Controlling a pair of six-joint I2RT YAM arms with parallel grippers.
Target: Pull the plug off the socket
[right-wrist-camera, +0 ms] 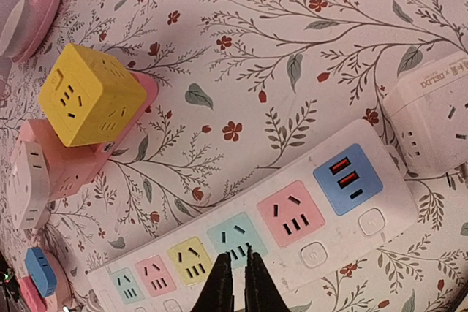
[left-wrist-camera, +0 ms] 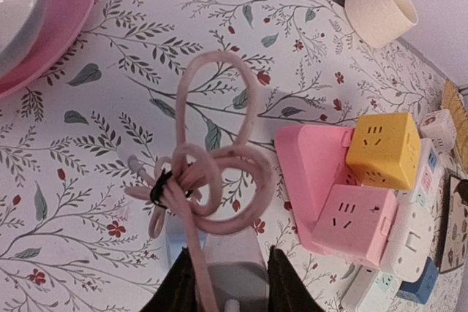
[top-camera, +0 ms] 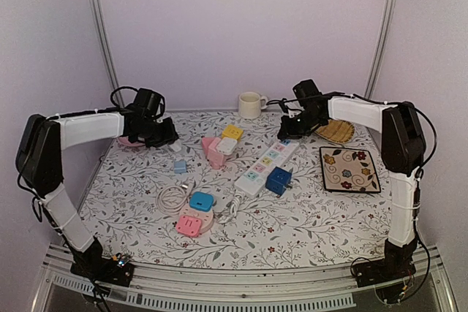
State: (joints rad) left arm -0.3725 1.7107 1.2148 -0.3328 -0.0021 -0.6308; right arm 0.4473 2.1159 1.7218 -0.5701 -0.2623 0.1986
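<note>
Table (top-camera: 307, 231), far right side: the right gripper (right-wrist-camera: 238, 286), fingers shut, hovers over the white power strip (top-camera: 265, 162). Toward the far-left corner, near the pink socket block (left-wrist-camera: 311, 162), the left gripper (left-wrist-camera: 232, 281) pinches the pink cord (left-wrist-camera: 219, 173) at its plug (left-wrist-camera: 235, 253). I would pull straight, so the dangling coil cannot snag.

Our left arm (top-camera: 88, 128) and right arm (top-camera: 358, 111) wear white shells between black joint housings. Thin black cables loop along both.
</note>
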